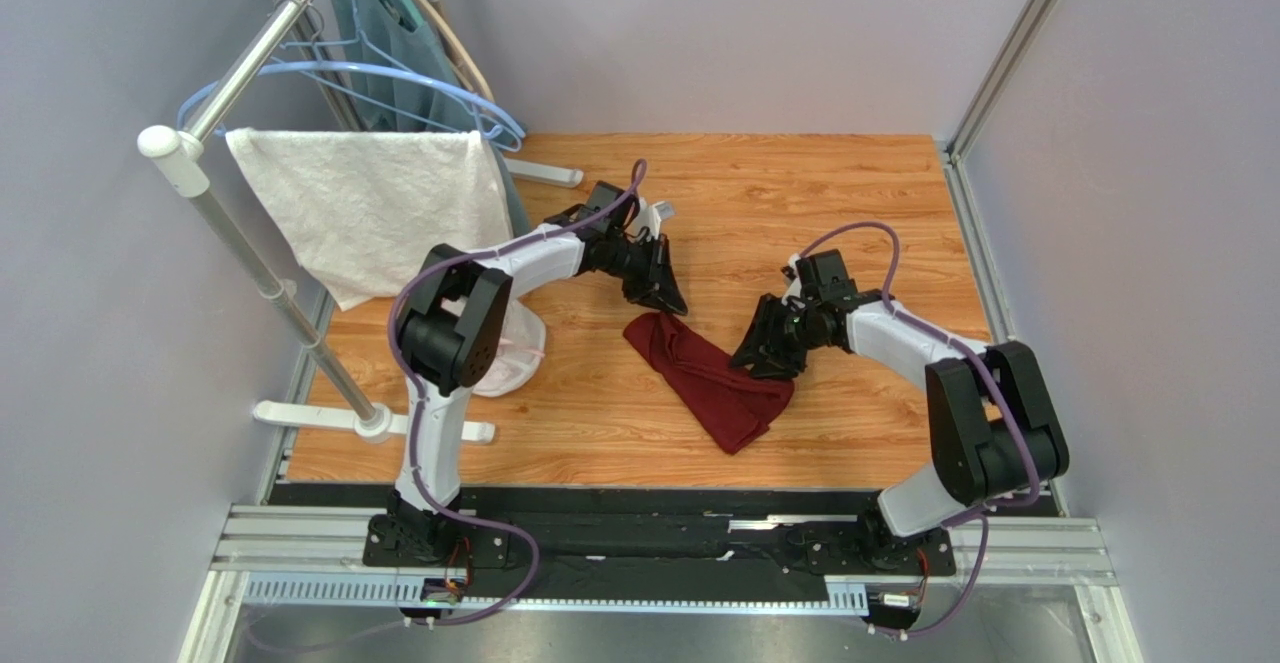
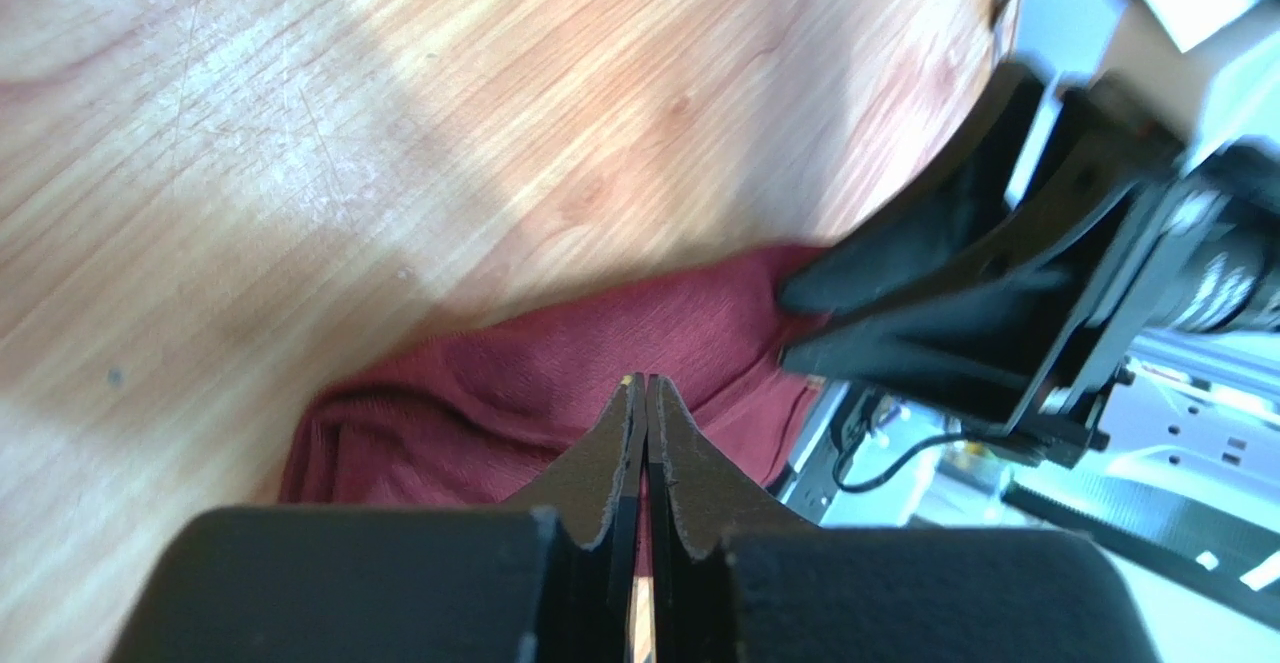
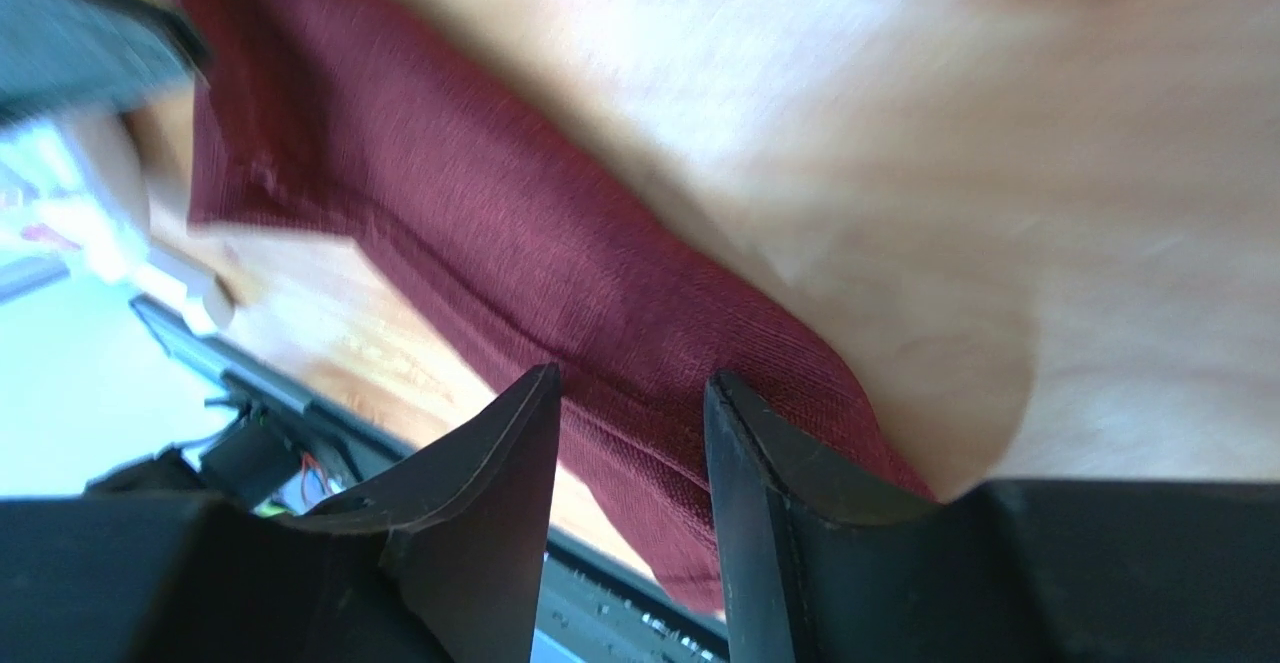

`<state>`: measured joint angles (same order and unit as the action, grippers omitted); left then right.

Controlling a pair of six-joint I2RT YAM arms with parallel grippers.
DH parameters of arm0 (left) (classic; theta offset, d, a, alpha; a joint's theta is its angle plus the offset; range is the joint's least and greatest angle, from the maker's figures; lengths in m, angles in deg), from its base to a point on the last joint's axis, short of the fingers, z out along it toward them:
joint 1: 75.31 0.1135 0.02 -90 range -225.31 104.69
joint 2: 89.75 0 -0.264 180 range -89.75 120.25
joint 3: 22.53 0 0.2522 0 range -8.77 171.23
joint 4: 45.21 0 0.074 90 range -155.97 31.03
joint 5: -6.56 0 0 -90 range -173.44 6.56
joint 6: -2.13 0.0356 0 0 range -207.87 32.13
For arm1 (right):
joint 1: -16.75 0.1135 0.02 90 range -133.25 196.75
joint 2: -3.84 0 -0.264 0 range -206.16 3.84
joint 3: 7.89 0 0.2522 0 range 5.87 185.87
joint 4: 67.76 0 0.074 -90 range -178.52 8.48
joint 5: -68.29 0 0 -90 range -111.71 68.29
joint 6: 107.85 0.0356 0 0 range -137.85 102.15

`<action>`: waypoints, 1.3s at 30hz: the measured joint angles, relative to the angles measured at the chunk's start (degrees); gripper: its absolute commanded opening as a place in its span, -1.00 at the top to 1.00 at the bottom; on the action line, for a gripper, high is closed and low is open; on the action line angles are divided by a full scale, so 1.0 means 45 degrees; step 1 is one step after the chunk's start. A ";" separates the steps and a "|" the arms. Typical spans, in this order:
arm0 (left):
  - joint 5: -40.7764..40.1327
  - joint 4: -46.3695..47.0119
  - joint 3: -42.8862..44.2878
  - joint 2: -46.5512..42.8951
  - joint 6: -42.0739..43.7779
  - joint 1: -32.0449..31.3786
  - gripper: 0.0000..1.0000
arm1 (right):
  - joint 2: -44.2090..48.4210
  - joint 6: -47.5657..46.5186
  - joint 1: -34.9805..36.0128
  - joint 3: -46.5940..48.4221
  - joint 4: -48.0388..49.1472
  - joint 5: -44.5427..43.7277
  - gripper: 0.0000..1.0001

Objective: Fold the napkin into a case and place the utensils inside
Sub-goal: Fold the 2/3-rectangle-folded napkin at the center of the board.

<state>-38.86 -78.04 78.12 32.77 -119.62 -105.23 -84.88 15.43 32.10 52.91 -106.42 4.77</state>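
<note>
On the wooden worktop (image 1: 857,213) the napkin (image 1: 709,381), a folded maroon strip, runs diagonally from far-left to near-right. The right end effector (image 1: 760,351), fingers spread, straddles its right long edge. The left end effector (image 1: 666,297), pressed together, sits at its far end.

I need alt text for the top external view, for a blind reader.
A maroon napkin lies folded into a rough strip on a wooden table. The left gripper is at its far end, the right gripper at its right edge; a white towel hangs on a rack.
</note>
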 measured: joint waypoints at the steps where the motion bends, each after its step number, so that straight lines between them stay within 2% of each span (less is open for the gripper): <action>1: -0.0136 0.0019 -0.0087 -0.0228 -0.0015 0.0000 0.75 | 0.0243 0.0117 0.0146 -0.0189 0.0068 0.0044 0.12; 5: -0.0845 0.0029 -0.0656 -0.1671 -0.0209 0.0010 0.66 | 0.1083 0.0627 0.0563 -0.0753 0.0374 0.0063 0.12; 9: -0.1525 0.0325 -0.1632 -0.3628 -0.0393 -0.0005 0.74 | 0.1690 0.1098 0.0743 -0.1171 0.0656 0.0044 0.12; 14: -0.2205 0.1282 -0.4600 -0.6693 -0.0996 -0.0554 0.89 | 0.1851 0.1433 0.0831 -0.1491 0.1044 0.0044 0.12; 18: -0.2414 0.2613 -0.6849 -0.7747 -0.1899 -0.2021 0.96 | 0.1855 0.1627 0.0884 -0.1598 0.1287 0.0049 0.12; 22: -0.2885 0.4109 -0.8548 -0.7674 -0.3016 -0.3589 1.00 | 0.1923 0.1807 0.0918 -0.1865 0.1515 0.0044 0.12; 25: -0.3434 0.4969 -0.8908 -0.7121 -0.3492 -0.4245 1.00 | 0.2093 0.1987 0.0928 -0.2025 0.1545 0.0039 0.12; 30: -0.4036 0.6411 -0.8859 -0.5649 -0.3793 -0.4347 1.00 | 0.2283 0.2142 0.0971 -0.2103 0.1603 0.0000 0.13; 39: -0.4503 0.7329 -0.8816 -0.3959 -0.4119 -0.4362 1.00 | 0.2317 0.2302 0.0967 -0.2385 0.1642 -0.0505 0.15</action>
<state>-59.12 -45.06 38.45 14.96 -138.15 -124.85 -74.46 25.79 36.45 42.18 -99.04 2.50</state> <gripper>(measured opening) 0.007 0.426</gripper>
